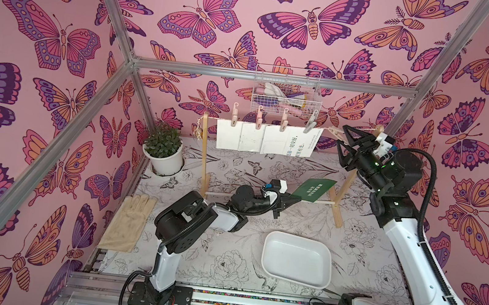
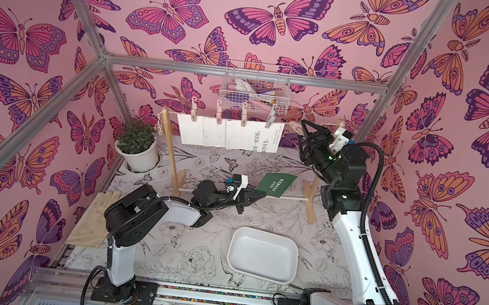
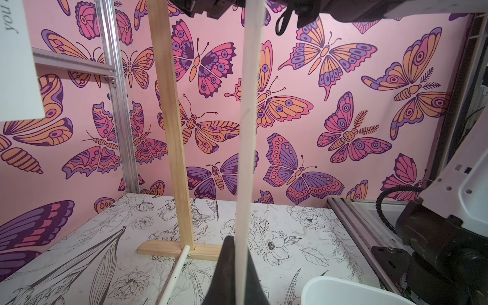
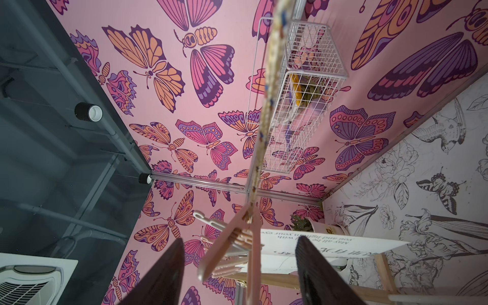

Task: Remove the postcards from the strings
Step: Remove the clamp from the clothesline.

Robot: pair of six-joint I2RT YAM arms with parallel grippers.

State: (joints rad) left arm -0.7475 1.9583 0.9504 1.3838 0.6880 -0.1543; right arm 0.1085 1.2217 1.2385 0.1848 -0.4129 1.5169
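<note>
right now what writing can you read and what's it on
"一切安好" / "眼里有光": hanging white card
"May all be well with" / "you and light in your eye": white card again, upside down in the right wrist view
green card: white writing, too small to read

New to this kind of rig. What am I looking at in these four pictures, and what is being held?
Two robot arms stand at a flower-printed table. Both top views look down from overhead; each wrist view looks out along one arm's jaws. A wooden rack carries a string with three postcards clipped on by clothespins. The left arm has its jaws shut on a dark green postcard. The right arm has its jaws open around a pink clothespin on the string. On the table lie a white tray, a beige glove and a potted plant.
</note>
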